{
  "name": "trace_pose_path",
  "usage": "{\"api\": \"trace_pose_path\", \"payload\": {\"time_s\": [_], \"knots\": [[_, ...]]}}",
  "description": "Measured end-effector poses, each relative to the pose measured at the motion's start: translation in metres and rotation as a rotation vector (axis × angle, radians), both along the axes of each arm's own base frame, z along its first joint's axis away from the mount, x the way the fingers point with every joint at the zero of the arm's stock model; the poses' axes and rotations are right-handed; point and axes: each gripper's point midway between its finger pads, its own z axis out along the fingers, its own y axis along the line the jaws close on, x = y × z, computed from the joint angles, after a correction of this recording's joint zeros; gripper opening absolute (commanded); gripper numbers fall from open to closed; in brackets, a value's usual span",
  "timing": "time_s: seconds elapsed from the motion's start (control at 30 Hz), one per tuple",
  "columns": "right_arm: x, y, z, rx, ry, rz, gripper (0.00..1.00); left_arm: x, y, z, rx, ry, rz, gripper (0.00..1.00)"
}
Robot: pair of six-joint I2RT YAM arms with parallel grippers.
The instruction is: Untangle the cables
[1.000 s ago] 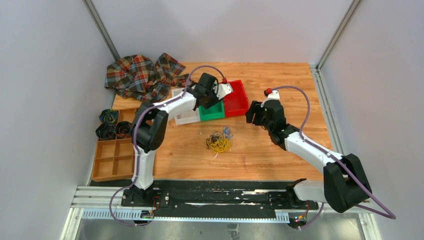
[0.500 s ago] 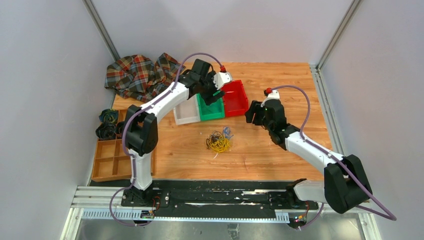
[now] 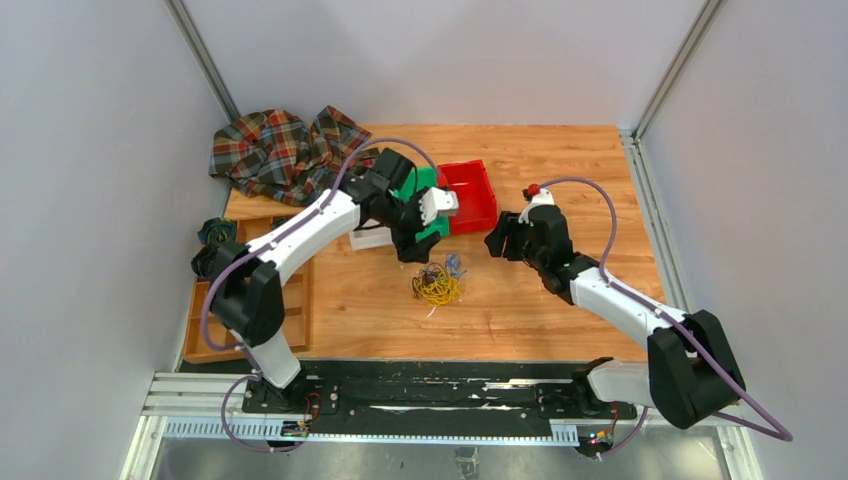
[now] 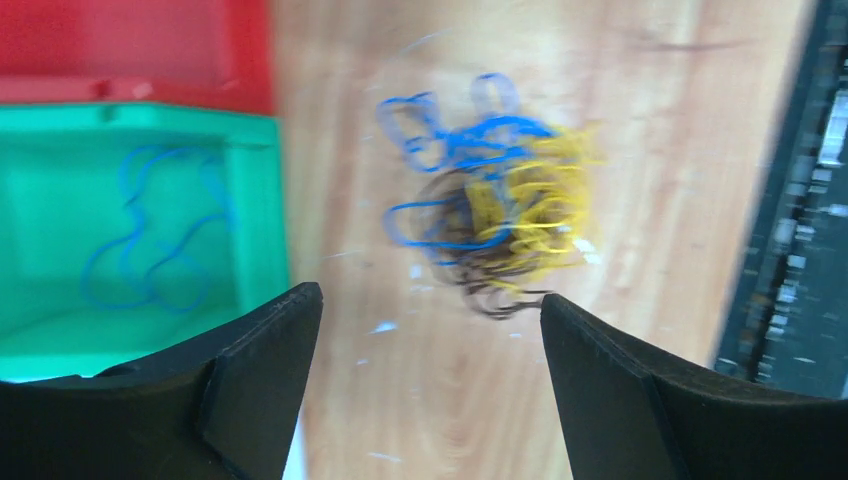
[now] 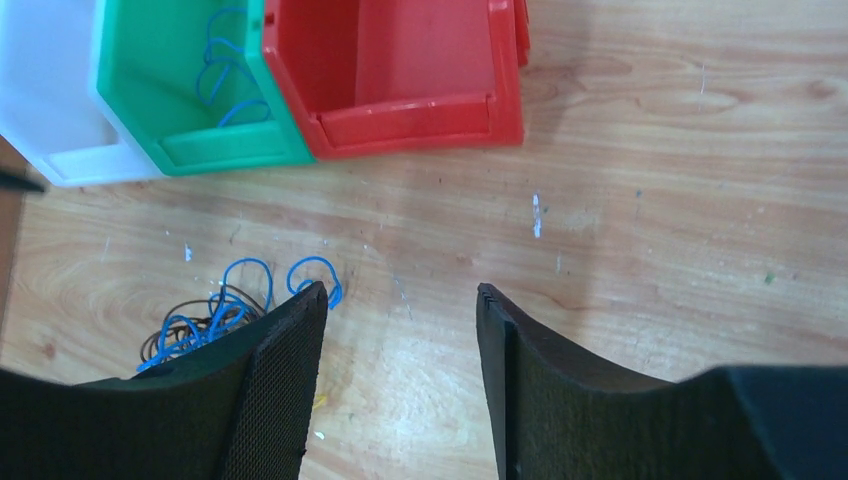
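Note:
The cables [image 3: 437,284] lie as a small tangle of thin yellow, black and blue strands on the wooden table, in front of the bins. They also show in the left wrist view [image 4: 500,215], blurred, and in the right wrist view [image 5: 215,315], partly behind my left finger. One loose blue cable [image 5: 225,70] lies apart in the green bin [image 5: 180,150]. My left gripper [image 3: 413,248] is open and empty, just behind and above the tangle [image 4: 430,310]. My right gripper [image 3: 497,240] is open and empty, to the right of the tangle [image 5: 400,295].
A red bin [image 3: 475,190], the green bin and a white bin [image 3: 368,238] stand side by side behind the tangle. A plaid cloth [image 3: 285,150] lies at the back left. A wooden compartment tray [image 3: 200,320] with dark coiled bundles [image 3: 213,235] sits at the left edge.
My left arm has swung from over the bins forward and up, toward the tangle. My right gripper has shifted slightly.

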Motion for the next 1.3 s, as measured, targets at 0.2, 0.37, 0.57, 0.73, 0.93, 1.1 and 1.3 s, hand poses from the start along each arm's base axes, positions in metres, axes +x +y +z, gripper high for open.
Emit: {"api": "trace_pose_path", "payload": {"time_s": [0.2, 0.37, 0.57, 0.73, 0.93, 1.1, 1.3], "knots": [[-0.01, -0.001, -0.012, 0.0, 0.038, 0.008, 0.53, -0.056, -0.034, 0.014, -0.041, 0.015, -0.127, 0.85], [-0.016, 0.0, -0.002, 0.023, 0.013, 0.024, 0.52, -0.042, -0.054, 0.002, -0.025, 0.042, -0.122, 0.84], [-0.019, 0.0, 0.008, 0.036, -0.01, 0.032, 0.49, -0.023, -0.065, -0.017, -0.004, 0.075, -0.096, 0.61], [-0.022, 0.0, 0.005, 0.034, 0.004, 0.04, 0.47, -0.024, -0.064, -0.029, 0.02, 0.109, -0.081, 0.27], [-0.023, 0.002, 0.005, 0.04, 0.006, 0.052, 0.48, -0.024, -0.059, -0.026, 0.04, 0.097, -0.079, 0.04], [-0.024, 0.006, 0.007, 0.053, 0.003, 0.072, 0.48, -0.03, -0.052, -0.002, 0.036, 0.079, -0.078, 0.01], [-0.027, 0.014, 0.015, 0.079, -0.016, 0.111, 0.58, -0.038, -0.051, 0.046, -0.038, 0.046, -0.056, 0.01]]}}
